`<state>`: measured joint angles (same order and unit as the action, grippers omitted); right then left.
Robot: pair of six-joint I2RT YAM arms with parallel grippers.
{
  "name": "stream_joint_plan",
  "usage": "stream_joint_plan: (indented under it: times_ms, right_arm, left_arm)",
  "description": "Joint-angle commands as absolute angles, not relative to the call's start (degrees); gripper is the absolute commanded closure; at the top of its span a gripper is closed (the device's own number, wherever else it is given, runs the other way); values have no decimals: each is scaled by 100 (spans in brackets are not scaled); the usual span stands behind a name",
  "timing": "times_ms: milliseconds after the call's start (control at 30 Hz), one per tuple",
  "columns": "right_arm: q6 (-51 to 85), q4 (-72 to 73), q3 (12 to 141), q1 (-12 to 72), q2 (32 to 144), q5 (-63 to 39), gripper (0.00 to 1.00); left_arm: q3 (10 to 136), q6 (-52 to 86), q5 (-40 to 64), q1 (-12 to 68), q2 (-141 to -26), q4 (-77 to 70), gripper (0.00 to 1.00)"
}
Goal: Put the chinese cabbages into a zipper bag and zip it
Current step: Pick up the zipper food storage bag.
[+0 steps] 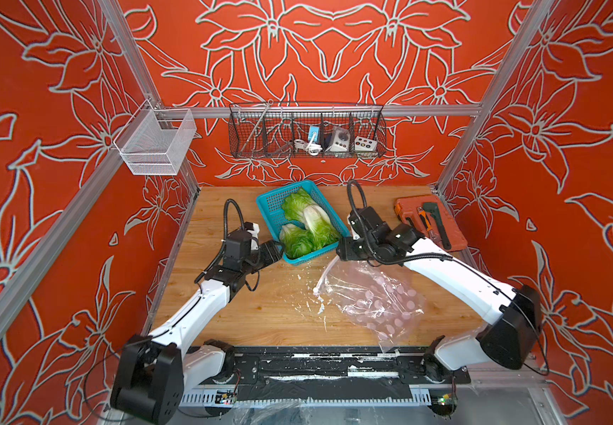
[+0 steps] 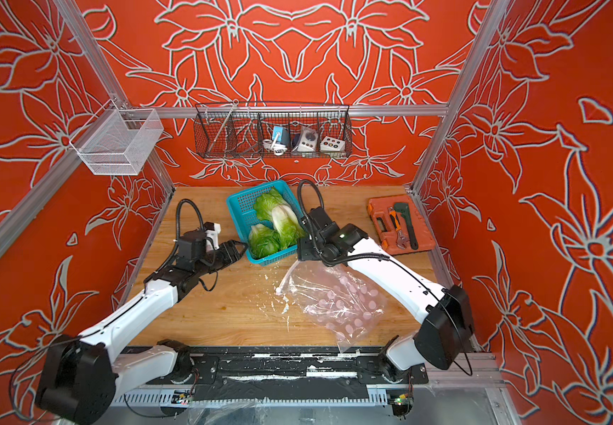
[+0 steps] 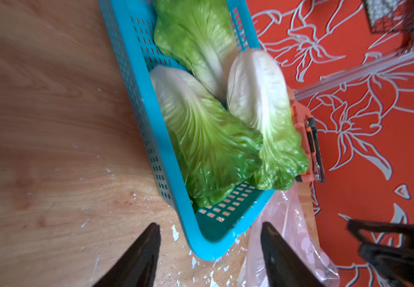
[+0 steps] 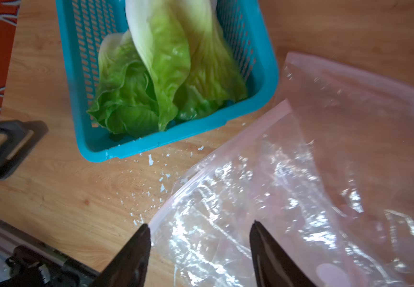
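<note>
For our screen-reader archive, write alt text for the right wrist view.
Three green-and-white chinese cabbages lie in a turquoise perforated plastic basket on a wooden table. Beside it lies a clear pink-tinted plastic zipper bag, with the open right gripper poised over its edge.

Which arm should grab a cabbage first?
Probably left. The left claw, open, faces the chinese cabbages in the blue basket, beside its corner. The right claw is over the zipper bag instead.
</note>
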<state>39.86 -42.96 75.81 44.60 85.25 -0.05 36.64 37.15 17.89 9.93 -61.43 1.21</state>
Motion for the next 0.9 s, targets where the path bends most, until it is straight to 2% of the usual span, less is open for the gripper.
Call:
stream_joint_plan:
  times_ms: [0, 67, 233, 467, 533, 633, 733, 800, 867]
  right_arm:
    - [4530, -4559, 7679, 4748, 8899, 407, 17]
    - [4578, -4784, 7917, 4877, 9212, 708, 13]
    - [4825, -5272, 8283, 5100, 9982, 1491, 15]
    - [4903, -5109, 8339, 5133, 10632, 1842, 27]
    - [4946, -4848, 8148, 5137, 10541, 1832, 40]
    - [4841, -4538, 7905, 5134, 10379, 1762, 68]
    - [4657, -4592, 7829, 5133, 10272, 1784, 92]
    - [4527, -4544, 7667, 5125, 10081, 1807, 100]
    - [4326, -4259, 7410, 5130, 9732, 1609, 100]
  left_arm:
    - [3760, 3333, 1479, 764, -5730, 917, 34]
    - [3849, 3206, 1403, 738, -5495, 1150, 33]
    - [3826, 3305, 1586, 738, -5159, 1257, 34]
    - [3624, 3341, 1653, 738, -4915, 1248, 34]
    - [3591, 3331, 1701, 738, -4880, 1285, 34]
    - [3543, 3348, 1713, 743, -4793, 1301, 34]
    - [3559, 3340, 1826, 738, -4738, 1364, 34]
    - [3584, 3287, 1952, 747, -4707, 1478, 34]
    - [3586, 3226, 2160, 779, -4676, 1582, 34]
